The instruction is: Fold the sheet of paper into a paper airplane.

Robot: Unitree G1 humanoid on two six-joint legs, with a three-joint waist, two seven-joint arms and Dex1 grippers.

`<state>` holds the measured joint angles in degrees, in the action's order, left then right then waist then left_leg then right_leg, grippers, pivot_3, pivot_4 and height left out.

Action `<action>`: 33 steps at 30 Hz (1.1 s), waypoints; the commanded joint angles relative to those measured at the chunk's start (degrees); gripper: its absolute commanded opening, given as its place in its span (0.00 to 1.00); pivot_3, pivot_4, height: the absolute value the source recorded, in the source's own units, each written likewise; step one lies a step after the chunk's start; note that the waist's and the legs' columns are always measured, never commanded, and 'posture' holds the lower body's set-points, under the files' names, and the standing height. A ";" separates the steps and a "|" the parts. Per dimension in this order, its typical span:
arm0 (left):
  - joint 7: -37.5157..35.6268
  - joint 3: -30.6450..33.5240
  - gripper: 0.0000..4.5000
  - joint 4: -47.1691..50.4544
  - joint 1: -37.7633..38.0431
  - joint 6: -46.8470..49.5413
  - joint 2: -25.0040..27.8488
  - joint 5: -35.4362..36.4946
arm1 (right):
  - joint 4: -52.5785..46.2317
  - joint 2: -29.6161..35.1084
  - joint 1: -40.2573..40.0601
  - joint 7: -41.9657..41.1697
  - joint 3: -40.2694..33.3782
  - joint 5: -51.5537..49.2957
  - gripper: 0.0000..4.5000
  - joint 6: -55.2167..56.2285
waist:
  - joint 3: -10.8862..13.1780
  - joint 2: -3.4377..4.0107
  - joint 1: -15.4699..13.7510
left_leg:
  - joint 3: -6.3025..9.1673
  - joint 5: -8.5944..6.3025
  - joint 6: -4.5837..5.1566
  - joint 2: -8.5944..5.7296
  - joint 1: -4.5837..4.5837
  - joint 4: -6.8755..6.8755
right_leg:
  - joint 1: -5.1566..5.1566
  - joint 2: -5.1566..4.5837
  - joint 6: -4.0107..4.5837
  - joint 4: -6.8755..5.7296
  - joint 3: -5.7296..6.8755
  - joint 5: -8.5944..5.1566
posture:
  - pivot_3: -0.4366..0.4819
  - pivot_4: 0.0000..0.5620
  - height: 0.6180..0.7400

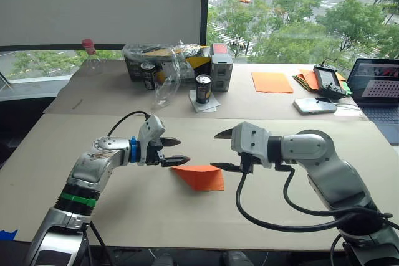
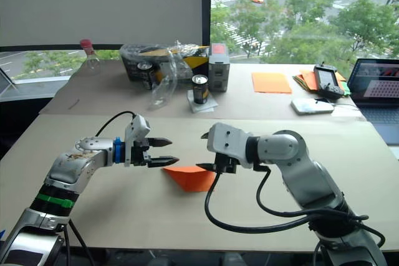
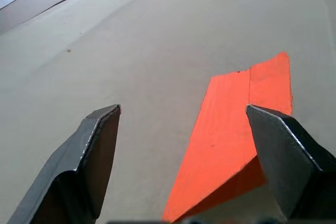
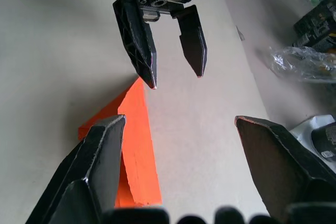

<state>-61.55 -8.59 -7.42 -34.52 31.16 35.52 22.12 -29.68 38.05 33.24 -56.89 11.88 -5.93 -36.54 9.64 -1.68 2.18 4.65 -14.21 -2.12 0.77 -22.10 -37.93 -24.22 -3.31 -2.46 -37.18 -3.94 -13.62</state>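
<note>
Two tools over one folded item, both spread wide and holding nothing.

Item: sheet of paper (image 1: pixel 201 177), bright orange, already reduced to a layered pointed wedge; lying on the tan tabletop (image 1: pixel 124 210) between the two tools, toward the near edge. One flap raised off the surface along a crease, as seen in the wrist views; not lying flat.

Left tool (image 1: pixel 174 151): fingers apart, lower fingertip at or just above the wedge's left point; contact not certain.

Right tool (image 1: pixel 219 150): fingers apart, lower fingertip at the wedge's upper right edge; contact likewise not certain. Tips of the two tools facing each other, near but apart.

Step in hand, by judgement: late stage of folding, main folds done, raised flap or wing fold pending; a regrasp or pressing position.

Next move, by judgement: one tool to pin the flat layer to the tabletop, the other to catch the raised flap and bring it over along the crease, then press the crease down. Care needed not to slide the thin paper.

Elsewhere, on the far tabletop, well apart: smooth orange sheet (image 1: pixel 272 82), two cans (image 1: pixel 203 88), clear plastic wrap (image 1: pixel 167 66), laptop (image 1: pixel 378 88).
</note>
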 commanded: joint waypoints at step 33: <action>-9.59 -7.84 0.00 -14.71 4.85 -28.93 -3.59 -16.23 | 12.87 5.82 -12.20 3.58 7.45 7.43 0.83 27.29 | -0.05 0.00 0.31 | -0.06 -0.02 0.04 -0.02 0.24 -0.03 | 0.23 -0.01 -0.03 -0.01 -0.03 -0.01 | 0.48 0.27 0.93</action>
<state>-70.90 -15.11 -21.81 -31.08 1.59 31.20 8.29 -17.21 44.09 19.59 -54.04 19.76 -0.25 -14.09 9.59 -1.68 2.48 4.58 -14.22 -2.08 0.76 -21.85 -37.96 -24.00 -3.32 -2.49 -37.21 -3.98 -13.63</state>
